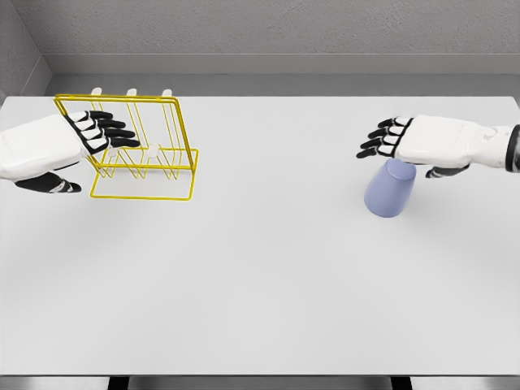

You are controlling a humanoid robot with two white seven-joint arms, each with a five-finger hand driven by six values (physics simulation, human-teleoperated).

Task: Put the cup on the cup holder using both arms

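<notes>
A pale blue cup (389, 189) stands upside down on the white table (260, 268) at the right, its wider end down. My right hand (388, 138) hovers just above and behind it, fingers spread and holding nothing. The yellow wire cup holder (146, 150) with white-tipped pegs stands at the far left. In front of the holder's left part hangs my left hand (101, 132), fingers extended and empty, thumb pointing down and to the right.
Grey walls rise behind the table's far edge (260, 96) and at the left. A dark strip runs under the table's near edge (260, 375).
</notes>
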